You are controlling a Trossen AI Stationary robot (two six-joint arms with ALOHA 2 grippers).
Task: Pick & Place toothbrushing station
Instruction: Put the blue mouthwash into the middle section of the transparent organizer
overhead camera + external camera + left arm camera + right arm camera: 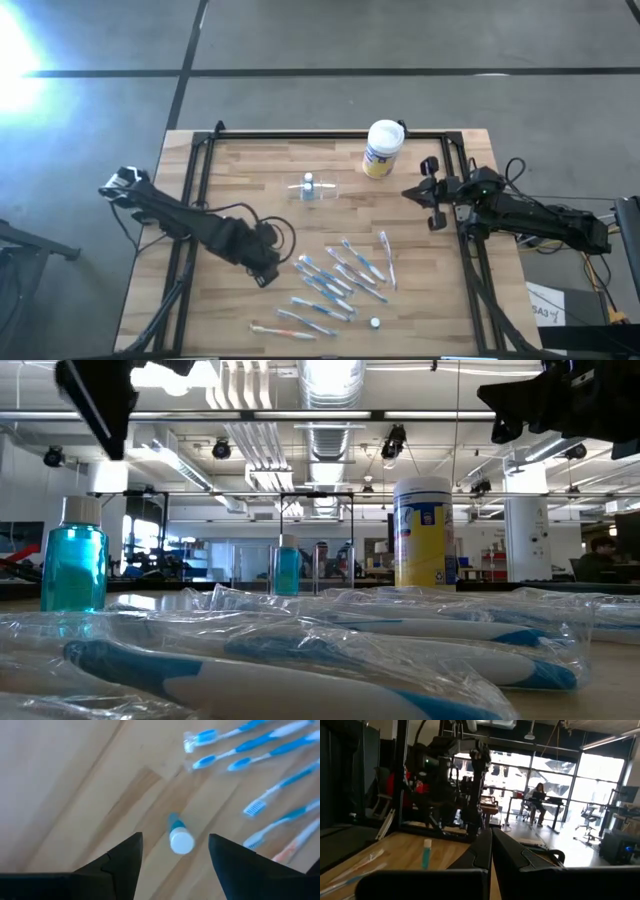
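Only the white canister [382, 148] carries a label, a yellow one whose writing is too small to read; it stands near the far edge of the wooden slatted table [250, 170]. Nearer the middle sits the toothbrushing station [318, 189], a low clear plastic holder with a small blue-filled bottle [308, 184] upright in it. Blue-and-white toothbrushes [335, 280] in crinkled clear wrappers lie scattered toward the near edge. The left gripper [172, 857] hovers with fingers spread wide over a small white-capped blue bottle [178, 836] standing on the wood. The right gripper [428, 192] waits, fingers pressed together, at the table's right side.
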